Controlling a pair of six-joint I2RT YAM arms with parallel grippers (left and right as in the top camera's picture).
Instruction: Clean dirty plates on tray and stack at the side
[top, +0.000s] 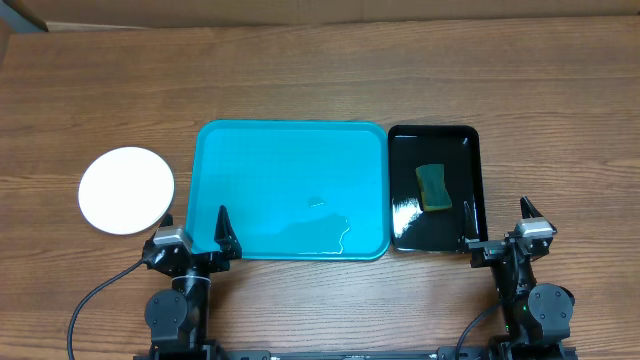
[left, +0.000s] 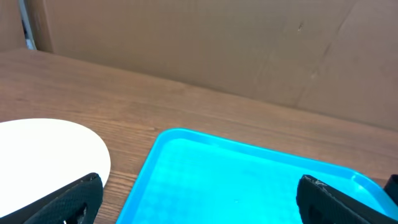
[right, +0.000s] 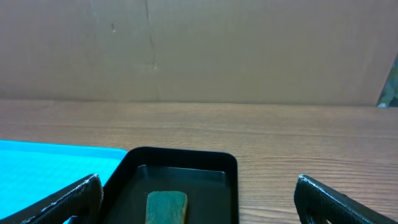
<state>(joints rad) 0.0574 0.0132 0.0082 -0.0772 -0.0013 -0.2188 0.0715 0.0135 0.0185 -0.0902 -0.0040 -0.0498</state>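
The turquoise tray (top: 290, 190) lies in the middle of the table with no plate on it; a thin film of water shines near its front right. It also shows in the left wrist view (left: 249, 180) and at the left edge of the right wrist view (right: 56, 158). A white round plate (top: 126, 190) lies on the table left of the tray, seen too in the left wrist view (left: 43, 155); whether other plates lie under it I cannot tell. My left gripper (top: 195, 232) is open and empty at the tray's front left corner. My right gripper (top: 497, 222) is open and empty by the black tray's front right.
A glossy black tray (top: 433, 187) holding water and a green sponge (top: 433, 187) stands right of the turquoise tray; both show in the right wrist view, tray (right: 174, 163) and sponge (right: 166, 207). A cardboard wall (right: 199, 50) stands behind the table.
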